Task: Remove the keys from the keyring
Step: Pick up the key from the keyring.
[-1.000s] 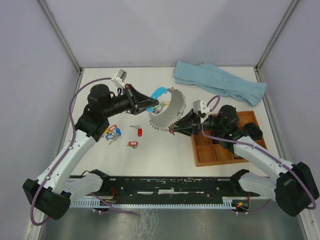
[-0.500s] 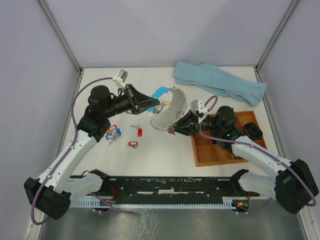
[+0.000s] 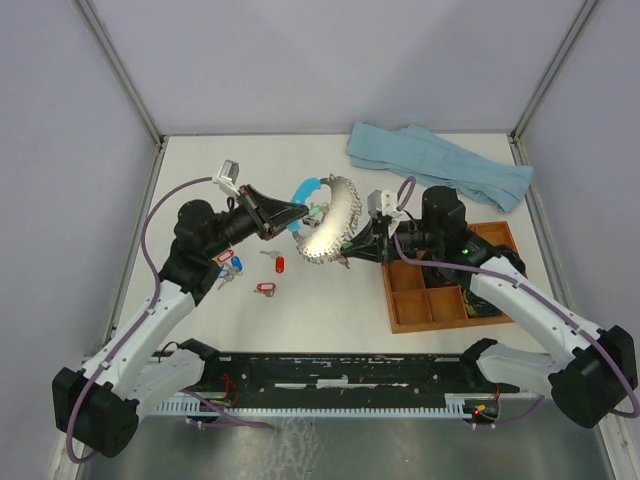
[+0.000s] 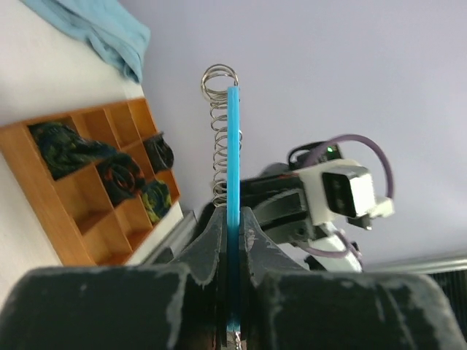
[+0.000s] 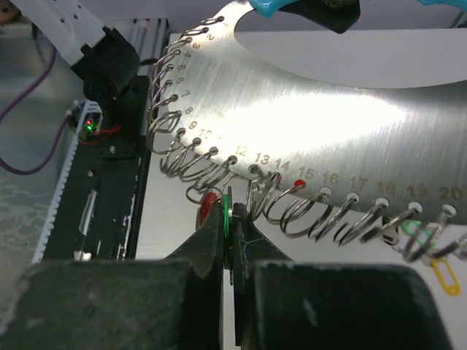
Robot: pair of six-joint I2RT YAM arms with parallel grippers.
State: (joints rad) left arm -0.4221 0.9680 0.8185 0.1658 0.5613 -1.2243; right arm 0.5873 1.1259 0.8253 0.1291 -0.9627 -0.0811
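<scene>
Two grippers hold the keyring (image 3: 330,220) up over the middle of the table (image 3: 330,305). The left gripper (image 4: 232,222) is clamped on its light-blue arc (image 4: 232,146), which the left wrist view shows edge-on. The right gripper (image 5: 228,230) is pinched shut on a green-tagged key (image 5: 227,208) at the split rings below the numbers 12 and 13 on the silver plate. Several loose keys (image 3: 279,264) with red and blue tags lie on the table beneath the left arm. A wooden compartment tray (image 3: 392,310) sits to the right, with a light-blue cloth (image 3: 440,165) behind it.
</scene>
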